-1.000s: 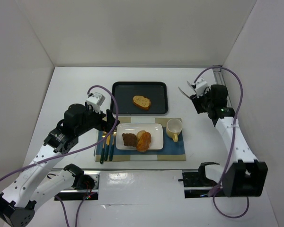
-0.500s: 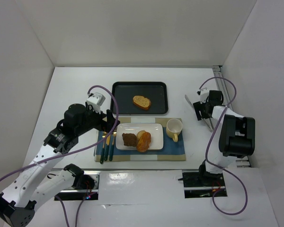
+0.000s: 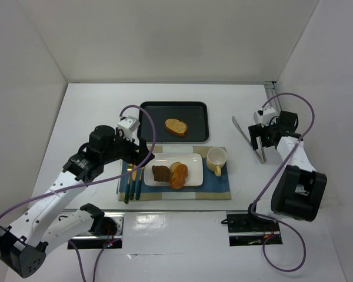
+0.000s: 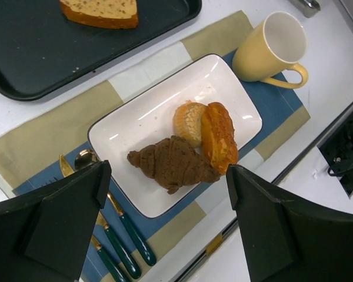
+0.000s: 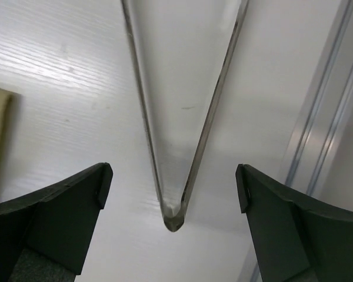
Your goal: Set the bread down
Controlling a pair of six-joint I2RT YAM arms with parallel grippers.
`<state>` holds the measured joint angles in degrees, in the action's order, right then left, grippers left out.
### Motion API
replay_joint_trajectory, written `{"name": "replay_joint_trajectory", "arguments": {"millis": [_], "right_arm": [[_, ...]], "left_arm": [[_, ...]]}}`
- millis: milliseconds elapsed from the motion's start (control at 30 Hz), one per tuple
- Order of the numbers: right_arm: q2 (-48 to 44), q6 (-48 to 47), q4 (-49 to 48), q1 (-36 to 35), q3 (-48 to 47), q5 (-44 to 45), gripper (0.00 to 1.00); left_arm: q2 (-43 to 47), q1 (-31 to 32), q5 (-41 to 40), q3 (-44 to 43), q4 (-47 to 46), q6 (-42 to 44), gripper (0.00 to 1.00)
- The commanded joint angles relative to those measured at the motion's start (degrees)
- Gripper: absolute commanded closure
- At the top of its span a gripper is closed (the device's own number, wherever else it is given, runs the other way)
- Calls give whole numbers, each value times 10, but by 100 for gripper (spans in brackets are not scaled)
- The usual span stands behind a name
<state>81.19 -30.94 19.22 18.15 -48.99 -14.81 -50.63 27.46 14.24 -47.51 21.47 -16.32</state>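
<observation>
Above the white plate (image 4: pixel 147 135), the left gripper (image 4: pixel 167 194) is hovering released. The right gripper (image 5: pixel 173 176) is hanging spread over metal tongs (image 5: pixel 172 220).

- Far side: the tray (image 3: pixel 150 134) holds a bread slice (image 3: pixel 176 127) near its middle, with bare floor to left and right of it, open from above.
- On the plate (image 3: pixel 194 160), three pastries (image 3: pixel 172 173) crowd the middle; the far strip and right end are bare.
- An upright mug (image 3: pixel 216 158) just right of the plate blocks a low approach from that side.
- The cutlery (image 3: pixel 132 183) lies just left of the plate; the left gripper (image 3: pixel 142 157) hangs over that end.
- The tongs (image 3: pixel 242 133) lie between the placemat (image 3: pixel 220 188) and the right-hand rail (image 3: pixel 273 97), leaving a narrow lane.
- Bare table left of the tray.
</observation>
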Motion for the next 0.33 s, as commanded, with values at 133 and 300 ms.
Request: {"name": "replay_joint_trajectory", "arguments": {"millis": [133,300], "right_arm": [[-110,-5,113,15,-54,-121,0],[-225,62,57,15,-30,-160,0]], "left_arm": [[-14,1,51,-4,-25,22,1],[-46,1,73,-4,-30,22,0]]}}
